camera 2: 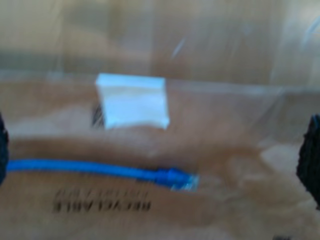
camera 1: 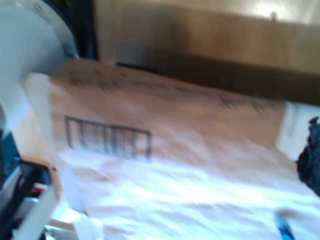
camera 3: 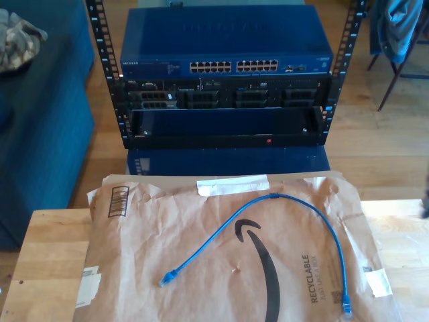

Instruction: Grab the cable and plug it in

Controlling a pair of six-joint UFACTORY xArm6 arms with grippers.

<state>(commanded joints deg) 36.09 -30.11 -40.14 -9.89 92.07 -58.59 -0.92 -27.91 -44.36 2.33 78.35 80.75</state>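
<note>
1. You have the cable [camera 3: 281, 201] lying loose in an arch on the brown paper [camera 3: 201, 268] — one plug at about 7 o'clock in the exterior view, the other at 5 o'clock.
2. The switch [camera 3: 228, 47] sits in the rack at 12 o'clock.
3. My second gripper's view shows a plug end [camera 2: 182, 180] on the paper near a white label [camera 2: 132, 100].
4. Jaw state on both grippers — open.

A light wooden table [camera 3: 47, 255] is seen in the exterior view, and a flattened brown paper bag [camera 3: 201, 268] is spread directly over most of it. On the bag, a strip of white tape [camera 3: 231, 185] is stuck toward twelve o'clock, a barcode [camera 3: 118, 201] is printed near ten o'clock, and the blue cable [camera 3: 295, 201] is laid in an arch across it.
</note>
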